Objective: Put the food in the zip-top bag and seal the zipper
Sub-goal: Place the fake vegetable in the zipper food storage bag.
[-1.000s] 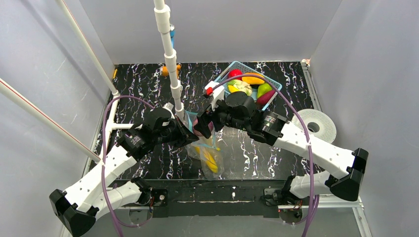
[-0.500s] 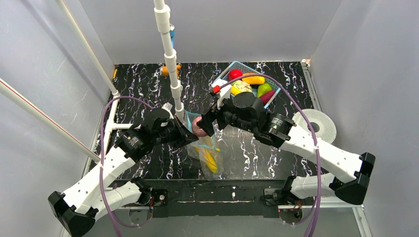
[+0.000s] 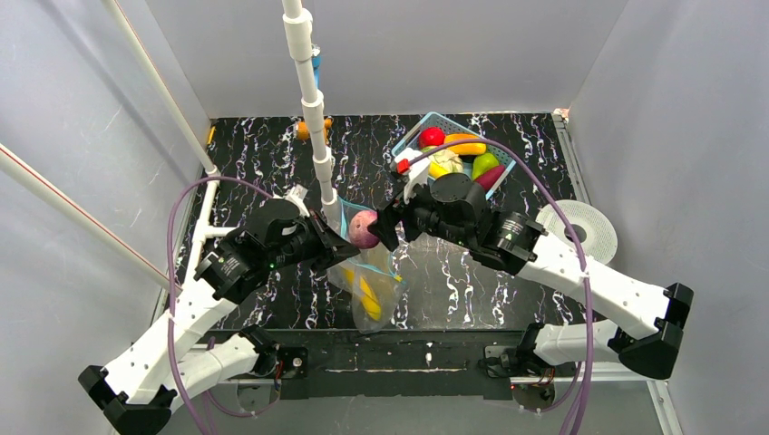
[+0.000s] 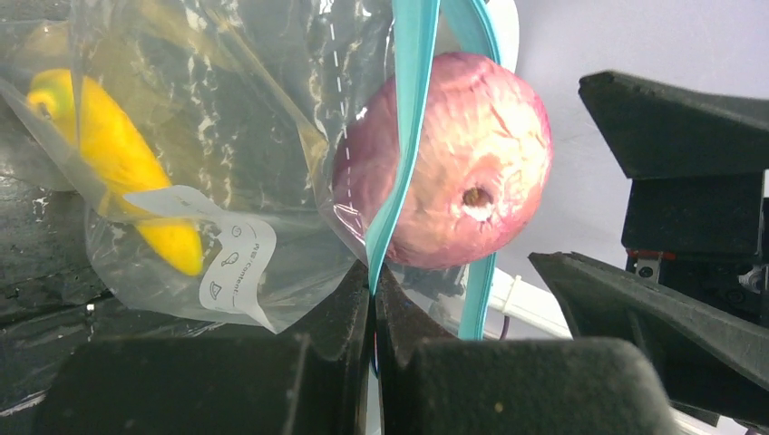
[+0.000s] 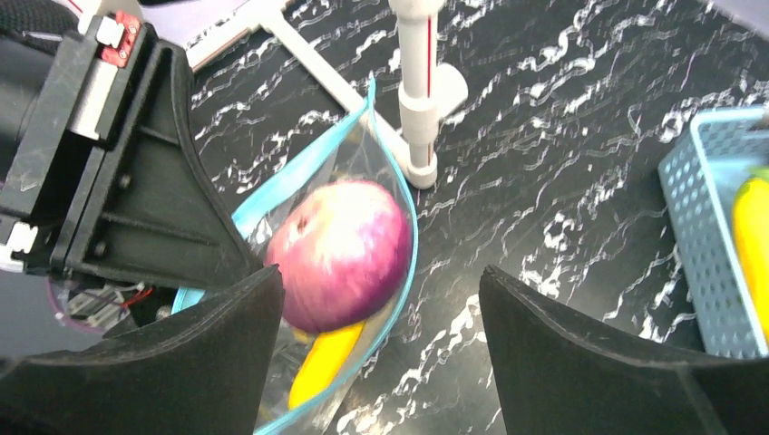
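Observation:
The clear zip-top bag [image 3: 374,292] hangs open with yellow bananas [image 4: 118,163] inside and a white label [image 4: 238,263] on its side. My left gripper [image 4: 374,272] is shut on the teal zipper strip [image 4: 413,109] and holds the bag up. A purple-pink onion [image 4: 472,172] sits in the bag's mouth between the two rim strips, also seen from above [image 5: 340,254]. My right gripper [image 5: 379,272] is open and empty just above it, touching nothing. In the top view the right gripper [image 3: 383,222] is beside the onion [image 3: 363,228].
The light-blue basket [image 3: 410,138] at the back right holds red, yellow, orange and green toy pieces. A white pipe stand [image 3: 317,136] rises right behind the bag. A white roll [image 3: 580,231] lies at the right edge. Grey walls enclose the table.
The right gripper was already open and has drawn back slightly from the onion, which rests in the bag's mouth. The left arm has shifted the bag a little to the left.

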Motion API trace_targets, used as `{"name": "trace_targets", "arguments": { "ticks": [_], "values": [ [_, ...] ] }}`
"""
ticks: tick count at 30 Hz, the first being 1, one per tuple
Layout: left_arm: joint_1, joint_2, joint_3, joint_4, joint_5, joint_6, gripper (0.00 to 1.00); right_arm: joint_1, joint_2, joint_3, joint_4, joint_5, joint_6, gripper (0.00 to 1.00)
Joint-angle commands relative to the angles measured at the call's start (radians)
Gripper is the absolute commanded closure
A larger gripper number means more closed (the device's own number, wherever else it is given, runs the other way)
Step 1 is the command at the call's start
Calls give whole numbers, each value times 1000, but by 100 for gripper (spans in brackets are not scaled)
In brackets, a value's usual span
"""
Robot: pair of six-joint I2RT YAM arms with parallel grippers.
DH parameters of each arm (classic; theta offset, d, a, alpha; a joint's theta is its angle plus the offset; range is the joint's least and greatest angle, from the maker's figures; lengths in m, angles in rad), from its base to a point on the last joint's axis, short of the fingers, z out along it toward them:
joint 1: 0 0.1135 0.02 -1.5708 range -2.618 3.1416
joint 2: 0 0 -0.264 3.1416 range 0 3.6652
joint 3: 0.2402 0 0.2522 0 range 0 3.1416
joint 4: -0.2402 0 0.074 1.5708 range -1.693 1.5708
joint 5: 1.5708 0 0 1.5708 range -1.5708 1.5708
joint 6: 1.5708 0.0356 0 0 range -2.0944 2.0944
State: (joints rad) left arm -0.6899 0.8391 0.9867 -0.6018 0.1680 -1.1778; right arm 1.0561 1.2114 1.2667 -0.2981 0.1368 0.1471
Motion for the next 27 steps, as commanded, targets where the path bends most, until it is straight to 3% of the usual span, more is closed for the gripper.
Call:
{"name": "trace_targets", "arguments": {
  "ticks": [1,11,18,21,22,24,27],
  "values": [
    [3,-19,-37,5,-12,-12,100,12,-68,-14,-92,13,75,17],
    [3,-5,-42,20,-8,-8,100,70,-54,-53,-192,4,218,25],
    [3,-35,-54,17,-6,-17,100,79,-17,-32,-276,244,310,53],
    [3,-43,-53,7,-11,-16,100,79,-22,-13,-314,335,344,77],
    [3,-46,-53,3,-14,-14,100,79,-37,-18,-311,357,350,80],
    [4,-54,-57,-3,-25,-14,100,80,-80,-54,-239,365,325,81],
    [3,-59,-66,0,-34,-14,100,79,-124,-86,-124,314,263,70]
  ]
}}
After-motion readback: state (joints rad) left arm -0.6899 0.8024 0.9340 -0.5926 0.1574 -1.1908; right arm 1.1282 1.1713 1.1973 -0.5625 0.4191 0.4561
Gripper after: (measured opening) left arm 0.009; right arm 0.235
